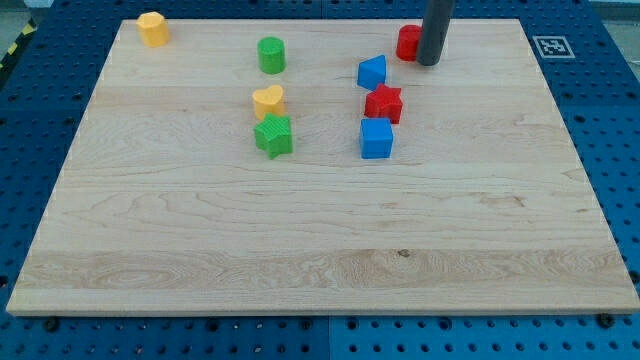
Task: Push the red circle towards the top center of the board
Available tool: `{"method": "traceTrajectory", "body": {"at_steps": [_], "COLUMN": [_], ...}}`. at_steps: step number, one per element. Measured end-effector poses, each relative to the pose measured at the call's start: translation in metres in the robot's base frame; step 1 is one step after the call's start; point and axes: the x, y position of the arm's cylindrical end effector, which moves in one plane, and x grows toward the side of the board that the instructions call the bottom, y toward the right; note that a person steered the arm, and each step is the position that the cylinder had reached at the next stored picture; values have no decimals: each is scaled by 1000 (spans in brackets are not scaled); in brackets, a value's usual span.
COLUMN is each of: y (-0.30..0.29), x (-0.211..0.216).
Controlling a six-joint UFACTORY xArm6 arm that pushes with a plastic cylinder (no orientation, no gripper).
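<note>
The red circle (407, 42) stands near the board's top edge, right of centre, partly hidden behind the rod. My tip (429, 62) touches the board right beside it, on its right side, seemingly against it. The dark rod rises from there out of the view's top.
A blue block (372, 72), a red star (383, 103) and a blue cube (376, 138) stand in a column below-left of the red circle. A green cylinder (271, 54), a yellow heart (268, 100) and a green star (273, 135) stand left of centre. A yellow block (152, 28) is top left.
</note>
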Motion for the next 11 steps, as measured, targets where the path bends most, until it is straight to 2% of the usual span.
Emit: {"method": "traceTrajectory", "body": {"at_steps": [2,4,5,11], "y": [2,32,32,-102], "x": [-27,-53,-53,-39]}}
